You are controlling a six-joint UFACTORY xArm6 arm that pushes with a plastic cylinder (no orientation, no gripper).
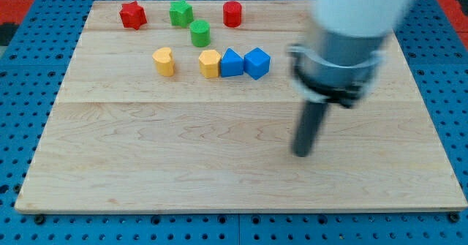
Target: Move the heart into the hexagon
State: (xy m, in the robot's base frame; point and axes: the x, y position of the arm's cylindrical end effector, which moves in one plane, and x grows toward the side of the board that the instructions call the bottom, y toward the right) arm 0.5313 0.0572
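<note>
1 arm upright, no pincer, my tip [301,153] on bare board, well right of yellow heart [164,61].

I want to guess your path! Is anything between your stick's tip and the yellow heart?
No. Only bare wood lies between my tip and the yellow heart, camera view.

My arm comes in from the view's top right, its white housing blurred and large in the frame. Below the housing sits a dark grey collar, and from it the straight dark rod drops nearly upright, leaning slightly toward the view's left. My tip [301,153] rests low on the desk, directly beneath the collar.
</note>
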